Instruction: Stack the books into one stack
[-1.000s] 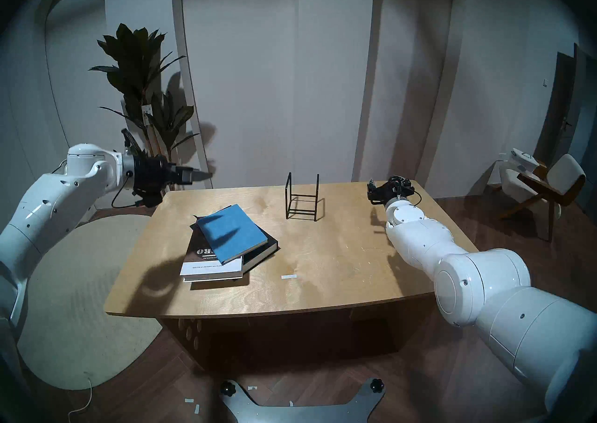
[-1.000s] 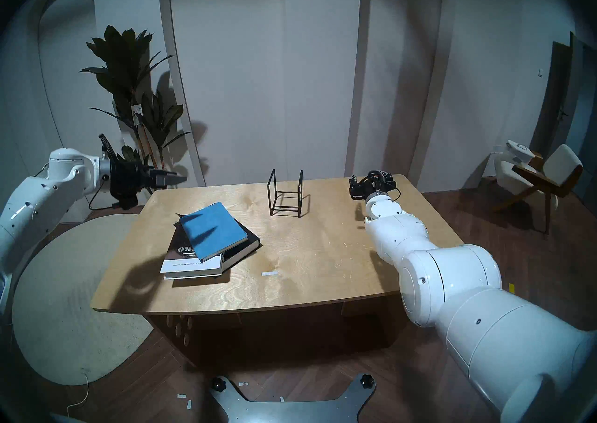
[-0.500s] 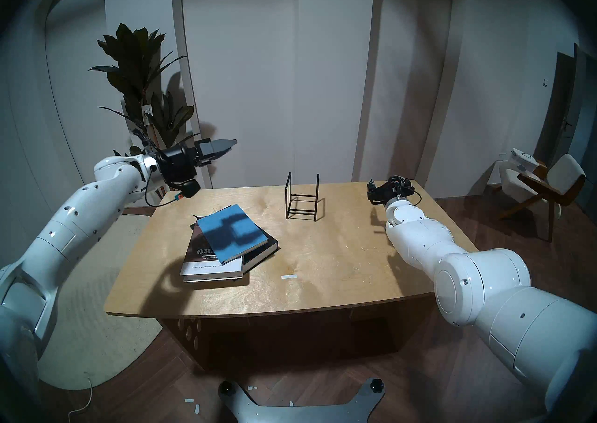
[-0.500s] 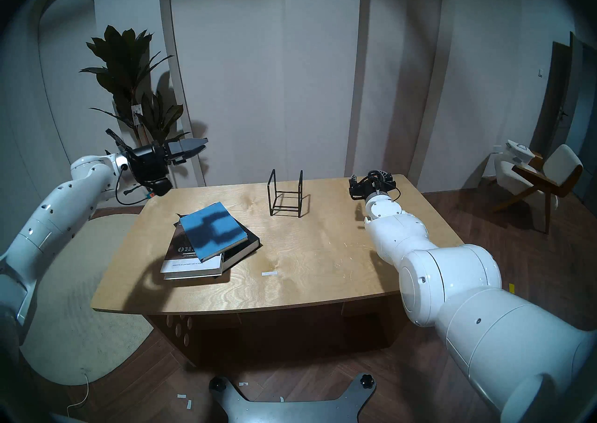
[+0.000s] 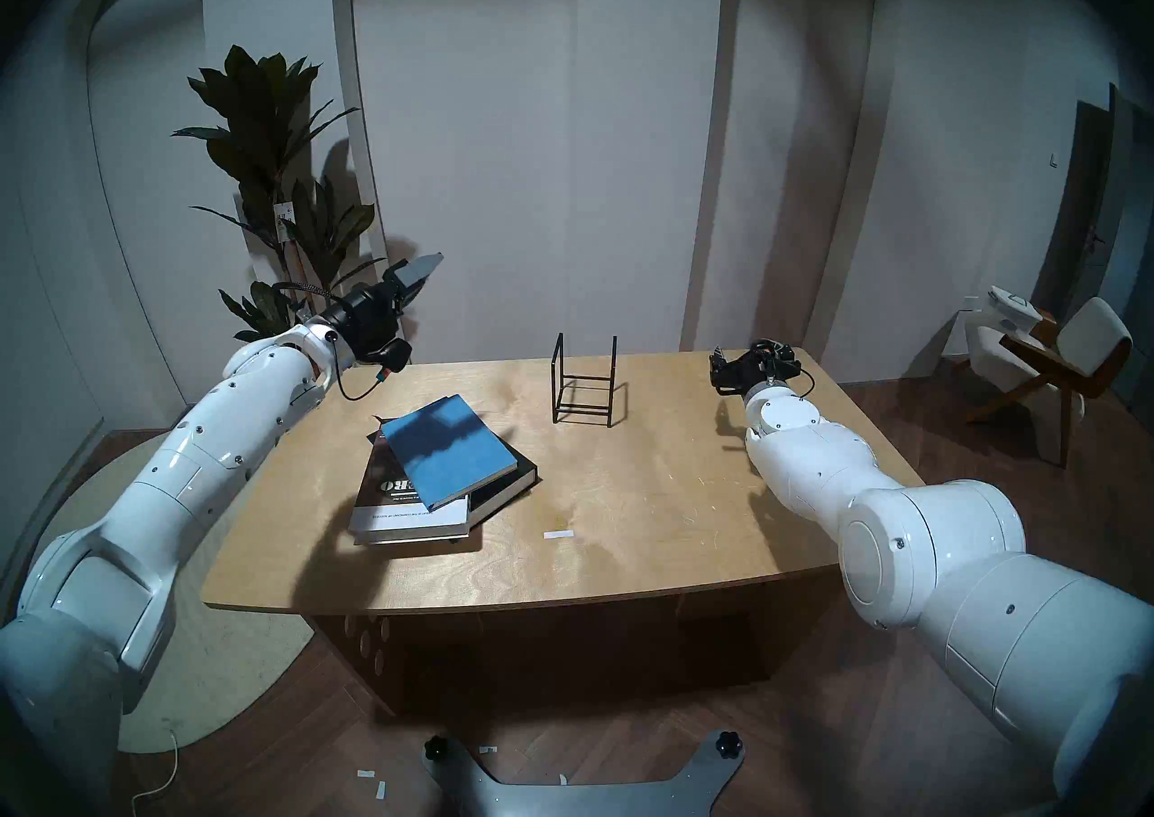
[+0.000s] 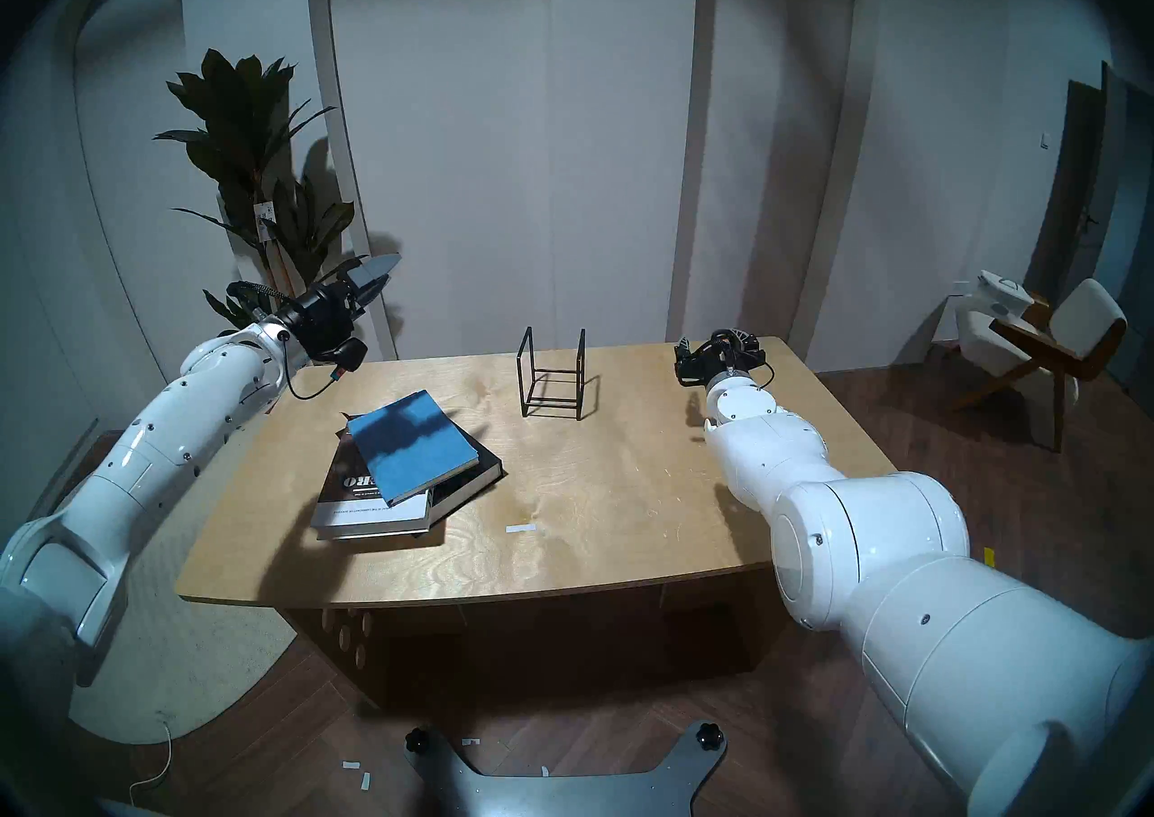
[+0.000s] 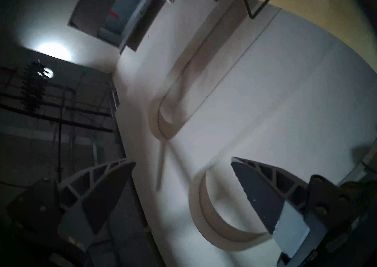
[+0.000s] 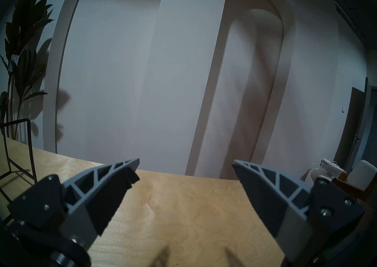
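Observation:
Three books lie in one skewed pile on the left half of the table (image 5: 655, 485). A thin blue book (image 5: 449, 450) is on top. Under it is a brown-covered book with a white band (image 5: 399, 500). A thick black book (image 5: 509, 482) sticks out to the right beneath both. My left gripper (image 5: 431, 266) hangs open and empty above the table's far left corner, pointing up toward the wall, well clear of the pile. My right gripper (image 5: 718, 360) stays open and empty low over the far right corner. The wrist views show both grippers (image 7: 183, 160) (image 8: 186, 161) with their jaws wide apart.
A black wire rack (image 5: 584, 382) stands at the far middle of the table. A potted plant (image 5: 275, 172) is behind the left arm. A chair (image 5: 1049, 360) stands on the floor at the right. A small white tape strip (image 5: 557, 534) lies on the table.
My left arm has swung in from the table's left side to above its far left corner, and its gripper has tipped upward. The right arm and the books have not moved.

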Robot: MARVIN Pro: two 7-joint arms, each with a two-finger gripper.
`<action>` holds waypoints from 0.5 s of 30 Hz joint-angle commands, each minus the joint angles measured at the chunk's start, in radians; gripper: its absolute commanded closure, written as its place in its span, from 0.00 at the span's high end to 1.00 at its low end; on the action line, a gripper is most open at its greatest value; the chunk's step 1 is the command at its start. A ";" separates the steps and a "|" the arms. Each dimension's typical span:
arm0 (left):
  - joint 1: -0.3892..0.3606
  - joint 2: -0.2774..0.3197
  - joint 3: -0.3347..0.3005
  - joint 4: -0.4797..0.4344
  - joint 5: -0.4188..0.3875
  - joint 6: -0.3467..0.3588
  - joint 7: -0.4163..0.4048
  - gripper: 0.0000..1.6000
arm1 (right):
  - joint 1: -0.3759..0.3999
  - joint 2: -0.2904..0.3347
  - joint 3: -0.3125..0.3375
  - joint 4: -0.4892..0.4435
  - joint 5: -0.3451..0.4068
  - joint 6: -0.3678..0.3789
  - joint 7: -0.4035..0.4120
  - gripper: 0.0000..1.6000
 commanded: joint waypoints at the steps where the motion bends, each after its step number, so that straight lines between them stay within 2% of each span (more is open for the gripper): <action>1: -0.031 -0.116 -0.039 0.037 -0.044 0.120 -0.071 1.00 | 0.028 0.001 0.002 -0.015 0.001 -0.012 -0.002 1.00; 2: -0.030 -0.123 -0.040 0.042 -0.042 0.131 -0.076 1.00 | 0.028 0.001 0.003 -0.014 0.001 -0.013 -0.002 1.00; 3: -0.037 -0.135 -0.038 0.051 0.010 0.148 -0.077 1.00 | 0.028 0.001 0.003 -0.014 0.000 -0.013 -0.002 1.00; 5: -0.033 -0.159 -0.045 0.064 0.013 0.182 -0.078 1.00 | 0.029 0.001 0.005 -0.013 -0.001 -0.013 -0.002 1.00; 6: -0.035 -0.159 -0.035 0.064 0.043 0.199 -0.072 1.00 | 0.029 0.001 0.005 -0.013 -0.001 -0.013 -0.001 1.00; 8: -0.030 -0.189 -0.052 0.078 0.041 0.236 -0.071 1.00 | 0.029 0.000 0.006 -0.012 -0.002 -0.015 -0.001 1.00; 13: -0.031 -0.221 -0.071 0.098 0.085 0.305 -0.064 1.00 | 0.031 0.000 0.008 -0.010 -0.004 -0.016 -0.001 1.00; 15: -0.031 -0.245 -0.089 0.117 0.117 0.356 -0.055 1.00 | 0.032 0.000 0.010 -0.008 -0.006 -0.018 -0.001 1.00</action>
